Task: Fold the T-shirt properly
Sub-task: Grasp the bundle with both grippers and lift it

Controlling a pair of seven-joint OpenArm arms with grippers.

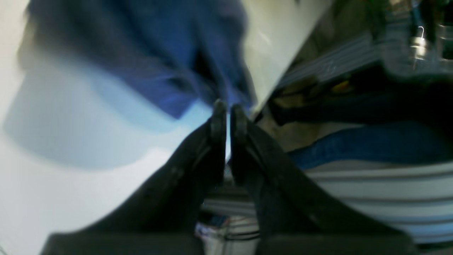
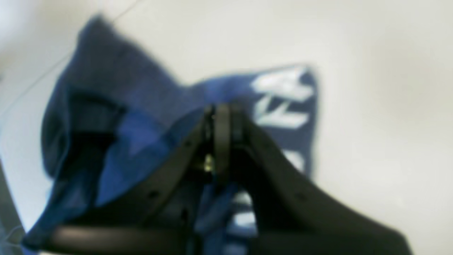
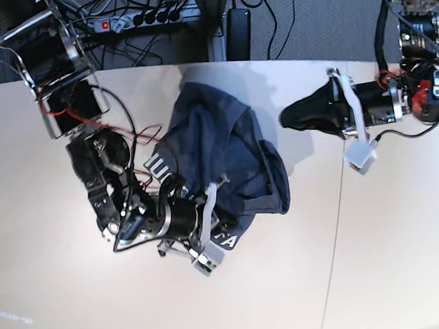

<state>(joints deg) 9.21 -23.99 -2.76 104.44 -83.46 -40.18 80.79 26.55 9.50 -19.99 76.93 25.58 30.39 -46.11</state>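
We see the T-shirt bunched in a heap on the pale table, its white block letters showing along the crumpled edge nearest the right arm. The right gripper is closed above the blue cloth, which lies below its dark fingers. The left gripper hangs just beside the heap's far side, its fingers pressed nearly together and grasping nothing we can make out.
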